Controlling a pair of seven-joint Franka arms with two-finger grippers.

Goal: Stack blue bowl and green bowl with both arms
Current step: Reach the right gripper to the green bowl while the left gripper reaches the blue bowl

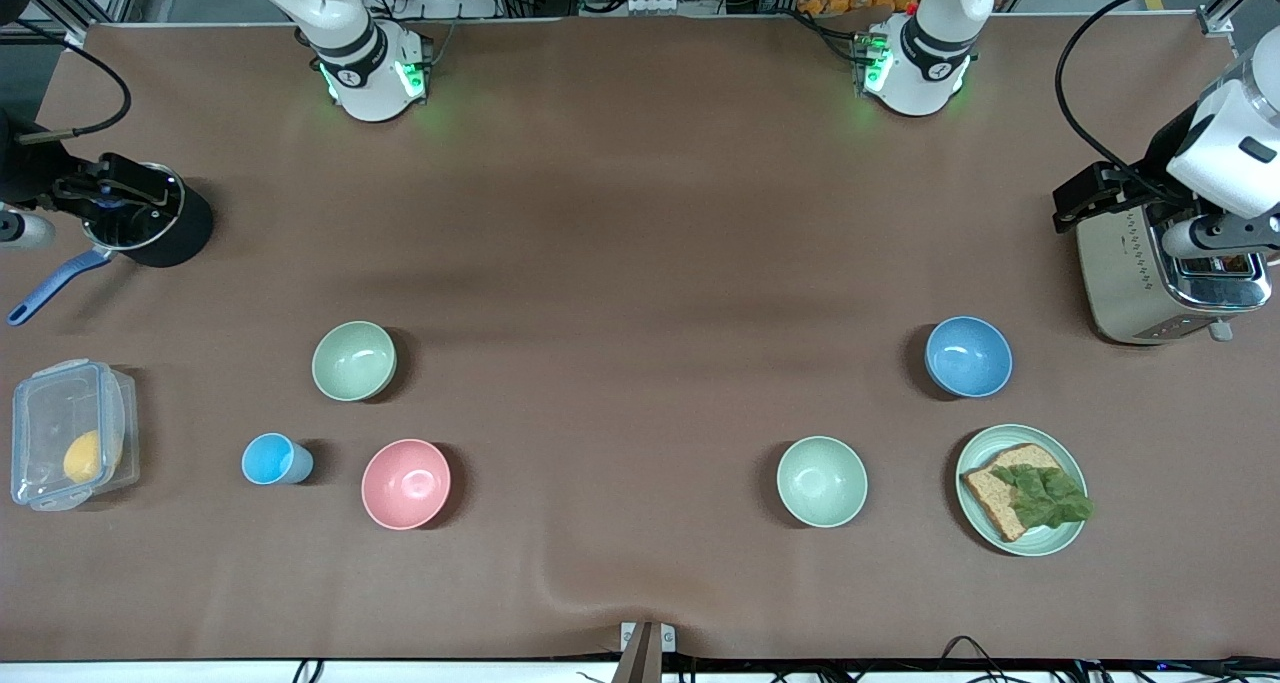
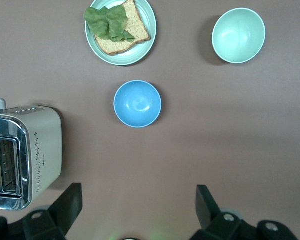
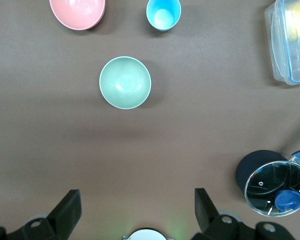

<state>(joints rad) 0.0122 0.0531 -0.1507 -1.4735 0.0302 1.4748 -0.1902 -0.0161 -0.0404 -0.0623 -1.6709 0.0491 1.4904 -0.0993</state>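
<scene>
From the front we see the blue bowl [image 1: 968, 356] on the desk [image 1: 640, 243] toward the left arm's end, just beside the toaster [image 1: 1165, 278]; the green bowl [image 1: 354, 361] sits toward the right arm's end, farther from the camera than the pink bowl [image 1: 406, 483] and the light-blue cup [image 1: 274, 459]; a paler mint bowl [image 1: 822, 481] lies beside the plate [image 1: 1020, 489] of bread and lettuce; both hands can be made out here.

In the left wrist view, the left hand [image 2: 137, 210] hangs spread wide over bare desk near the toaster, holding nothing; we alone see bread in the toaster's slot here.

In the right wrist view, the right hand [image 3: 137, 210] is likewise spread and empty, over desk near the green bowl [image 3: 125, 82]; the glass lid [image 3: 277, 190] on the black pot shows plainly.
</scene>
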